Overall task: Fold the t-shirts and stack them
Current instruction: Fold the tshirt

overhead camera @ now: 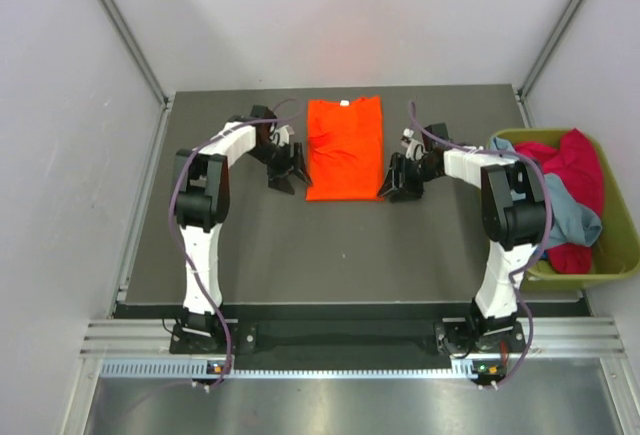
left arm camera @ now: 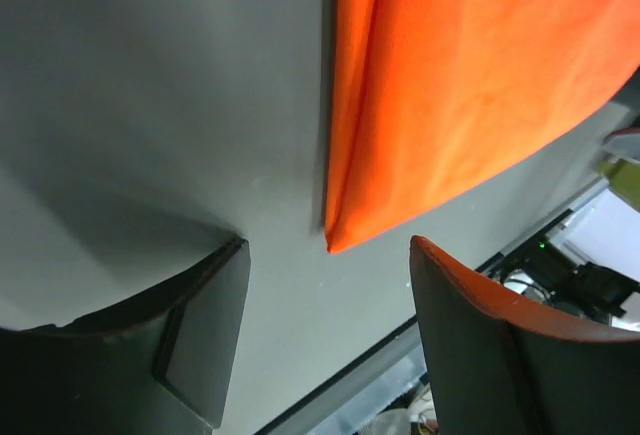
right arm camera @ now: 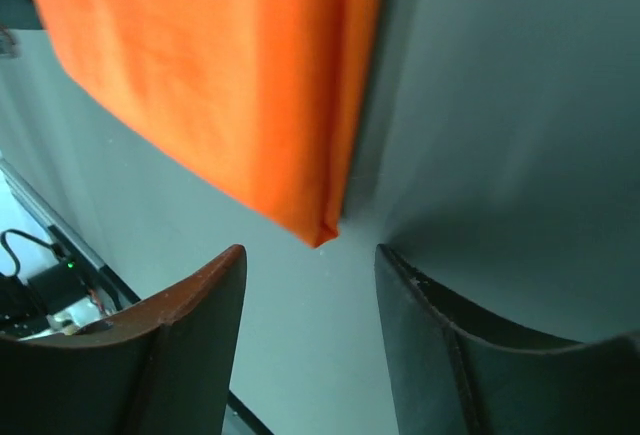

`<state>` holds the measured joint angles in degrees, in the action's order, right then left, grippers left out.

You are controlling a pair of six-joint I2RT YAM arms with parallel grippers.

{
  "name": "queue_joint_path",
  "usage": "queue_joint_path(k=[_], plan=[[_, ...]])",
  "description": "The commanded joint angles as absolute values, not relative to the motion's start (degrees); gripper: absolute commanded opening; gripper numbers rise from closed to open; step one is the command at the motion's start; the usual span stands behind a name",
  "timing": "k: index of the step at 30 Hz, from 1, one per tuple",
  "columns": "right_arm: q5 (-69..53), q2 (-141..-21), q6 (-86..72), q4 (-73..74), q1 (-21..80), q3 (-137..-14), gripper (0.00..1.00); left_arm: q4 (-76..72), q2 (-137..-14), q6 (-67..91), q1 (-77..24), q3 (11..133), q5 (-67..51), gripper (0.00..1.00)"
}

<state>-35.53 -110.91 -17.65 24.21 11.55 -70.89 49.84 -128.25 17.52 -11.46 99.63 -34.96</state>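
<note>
The orange shirt (overhead camera: 344, 148) is seen folded and flat on the table (overhead camera: 330, 255), between the left gripper (overhead camera: 285, 170) and the right gripper (overhead camera: 397, 180). Both grippers are held low beside its near corners. The jaws of each are spread apart and no cloth is gripped. In the left wrist view the near corner of the shirt (left arm camera: 470, 85) is found just ahead of the gap between the fingers, not touched. Its folded side edge runs straight away from the gripper, and bare table is left on the outer side. The same is shown in the right wrist view: the corner (right arm camera: 215, 75) lies just ahead of the gap, with free table on the outer side. The doubled layers at the corners are shown only by the wrist views. The top view shows the bin (overhead camera: 620, 255), well outside the right gripper, past the table edge, with a magenta shirt (overhead camera: 580, 167) and a grey-blue shirt (overhead camera: 577, 218) heaped in it.
</note>
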Motion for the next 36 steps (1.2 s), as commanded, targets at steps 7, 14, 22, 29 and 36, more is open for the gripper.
queue_joint_path(k=[7,14,22,29,36], plan=[[-38.1,-113.7,-19.8,20.5,10.7,-69.7,0.52,45.6,-130.0,20.9,-13.1,99.4,-40.3,0.68],[-39.1,-114.6,-20.8,18.5,11.0,-69.5,0.45,45.9,-130.3,20.9,-13.4,99.0,-40.6,0.61],[-39.2,-114.9,-21.7,16.9,11.4,-69.2,0.4,48.3,-129.6,20.7,-13.4,98.7,-39.2,0.39],[-40.5,-114.9,-22.0,15.2,12.3,-69.5,0.2,48.0,-129.4,21.2,-13.5,97.2,-39.0,0.16],[-39.5,-110.1,-20.1,17.8,12.3,-69.0,0.0,47.0,-126.0,22.9,-14.3,92.0,-42.7,0.0]])
